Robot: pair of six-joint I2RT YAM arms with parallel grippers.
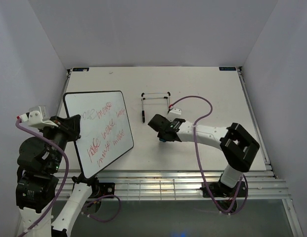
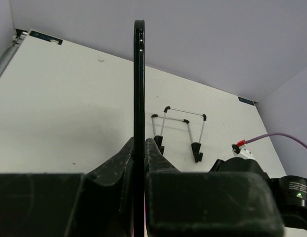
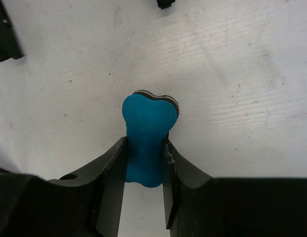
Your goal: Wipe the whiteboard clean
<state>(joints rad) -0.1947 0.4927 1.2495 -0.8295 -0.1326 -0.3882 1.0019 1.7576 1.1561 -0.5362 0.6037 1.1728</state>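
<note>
The whiteboard [image 1: 101, 131] is white with a thin black rim and red handwritten words. My left gripper [image 1: 74, 129] is shut on its left edge and holds it tilted up off the table. In the left wrist view the board shows edge-on as a black strip [image 2: 139, 84] between my fingers. My right gripper [image 1: 162, 134] is shut on the waist of a small blue bone-shaped eraser [image 3: 147, 133], low over the table at the middle, to the right of the board and apart from it.
A silver and black wire stand [image 1: 155, 102] lies on the table behind the right gripper; it also shows in the left wrist view [image 2: 179, 131]. A purple cable [image 1: 195, 101] loops over the table's right half. White walls close in the table on three sides.
</note>
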